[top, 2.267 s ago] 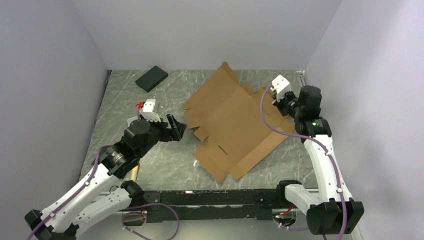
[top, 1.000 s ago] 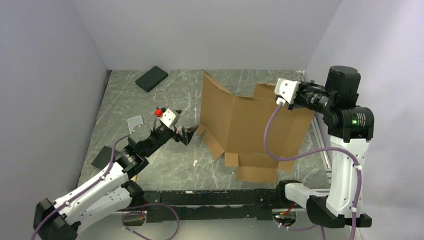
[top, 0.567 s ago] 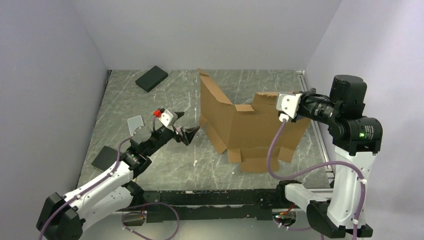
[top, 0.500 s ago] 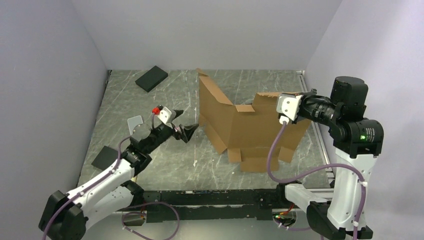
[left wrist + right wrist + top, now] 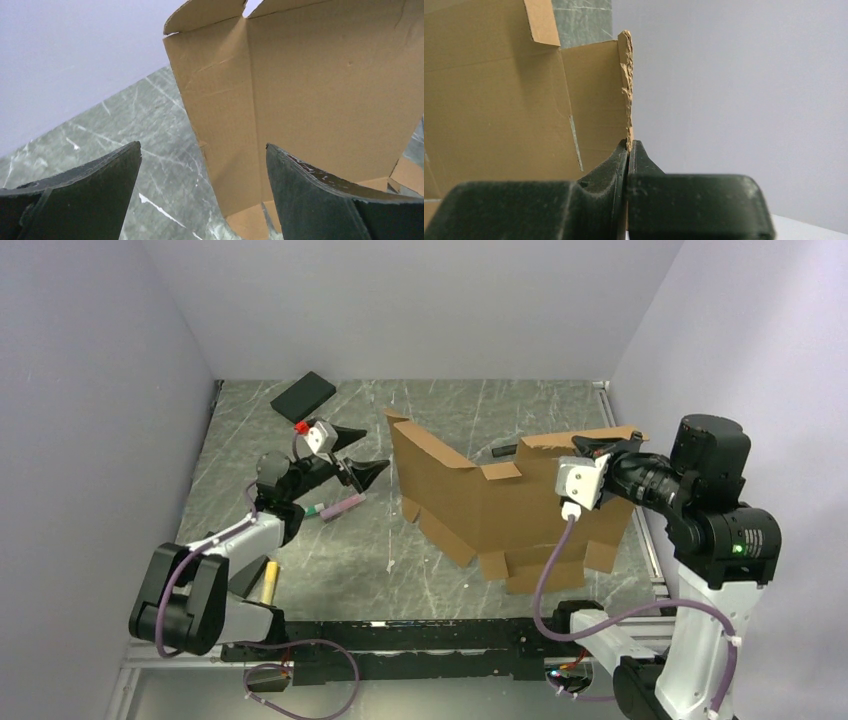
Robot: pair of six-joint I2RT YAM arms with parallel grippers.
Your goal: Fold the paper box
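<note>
Two white arms with black joints, purple cables, black wedge-shaped fingers, white wrist cameras, green light

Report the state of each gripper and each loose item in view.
Brown corrugated cardboard paper box: upright, bent along a crease, not yet assembled, held at its upper right edge.
Right gripper: shut on the paper box.
Left gripper: open, empty, apart from the paper box.
Black rectangular pad: lying flat, far left corner.
Pink pen-like stick: lying flat.
</note>
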